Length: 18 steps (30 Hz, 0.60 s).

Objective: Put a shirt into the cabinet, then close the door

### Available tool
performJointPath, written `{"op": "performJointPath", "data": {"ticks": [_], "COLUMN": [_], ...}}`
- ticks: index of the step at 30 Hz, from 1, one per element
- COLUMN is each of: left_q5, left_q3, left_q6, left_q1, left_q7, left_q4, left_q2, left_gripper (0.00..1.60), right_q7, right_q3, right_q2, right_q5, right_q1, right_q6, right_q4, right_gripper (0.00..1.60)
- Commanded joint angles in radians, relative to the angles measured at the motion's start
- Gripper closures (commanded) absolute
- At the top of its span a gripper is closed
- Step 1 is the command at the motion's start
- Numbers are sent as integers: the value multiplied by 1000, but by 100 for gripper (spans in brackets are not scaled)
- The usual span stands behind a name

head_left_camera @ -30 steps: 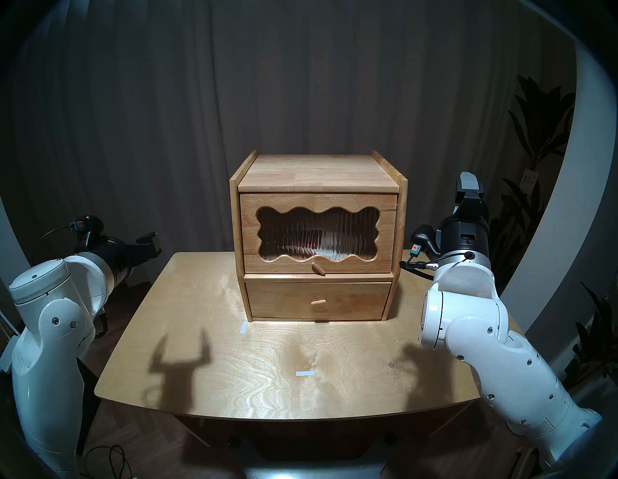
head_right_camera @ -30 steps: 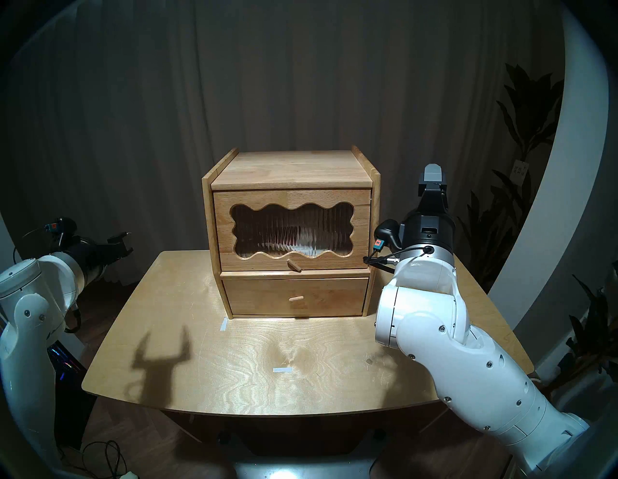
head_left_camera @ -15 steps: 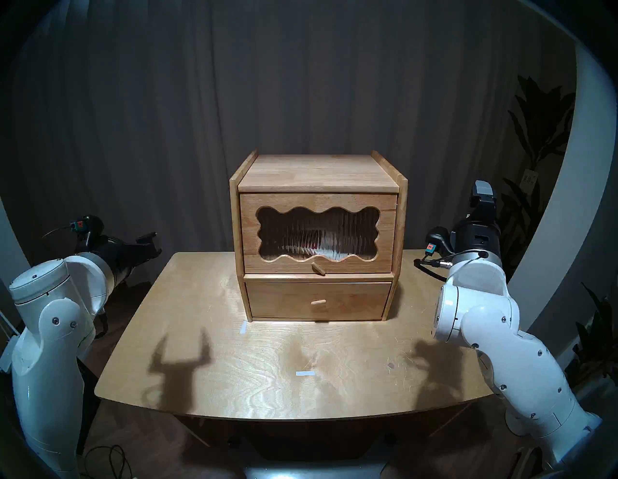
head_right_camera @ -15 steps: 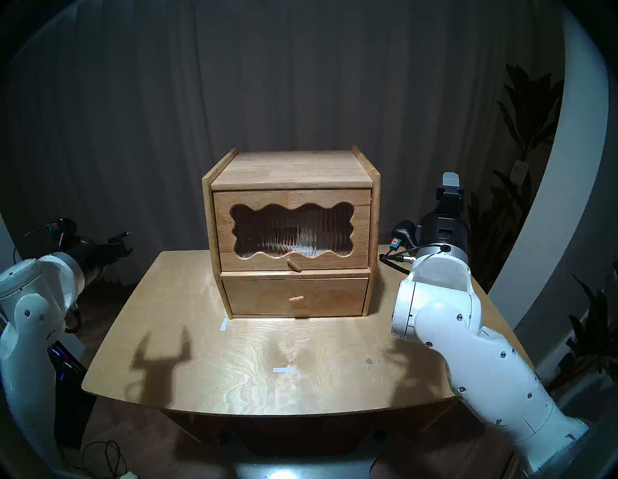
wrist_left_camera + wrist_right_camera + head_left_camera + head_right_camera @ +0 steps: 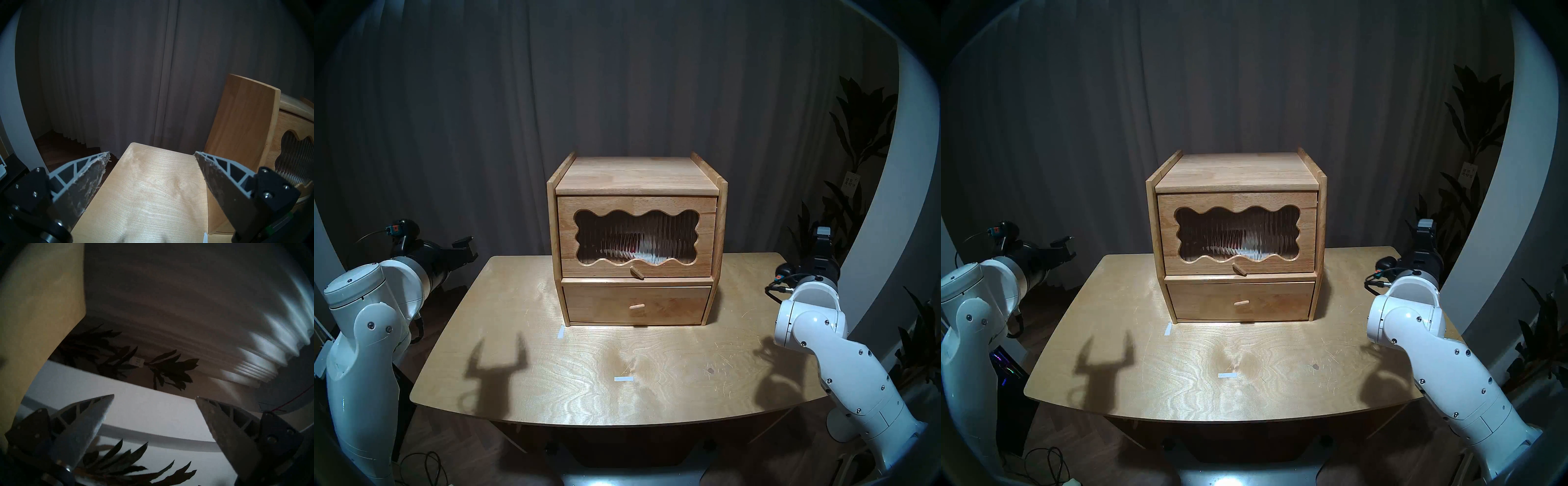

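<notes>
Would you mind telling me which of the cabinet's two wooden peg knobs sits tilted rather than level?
The upper knob, on the windowed door; the drawer's knob below lies level.

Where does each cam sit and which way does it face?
Head pair: up on the head, facing the cabinet on the table; both arms show.
Left wrist: behind the open left end effector, facing curtain and cabinet side.
Right wrist: behind the open right end effector, rolled, facing the plant.
Shared: head and left wrist both catch the door.
</notes>
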Motion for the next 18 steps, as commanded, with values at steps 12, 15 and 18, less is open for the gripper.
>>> {"op": "performJointPath", "data": {"ticks": [12, 15, 18], "left_q5": [0, 0, 0], "left_q3": [-2, -2, -2], "left_q6": [-2, -2, -2], "left_q1": [-6, -6, -6], "left_q7": [-1, -2, -2], "left_q4": [-9, -9, -10], "left_q2": [2, 2, 2], "left_gripper": [0, 0, 0], "right_q7": [15, 12, 9], "right_q3": [143, 138, 130], "right_q2": [222, 257, 283], "right_q5": [-159, -201, -239], "right_q1": [92, 106, 118], "right_q6": [-101, -135, -164], "right_q4": [205, 230, 247], "right_gripper": [0, 0, 0]}}
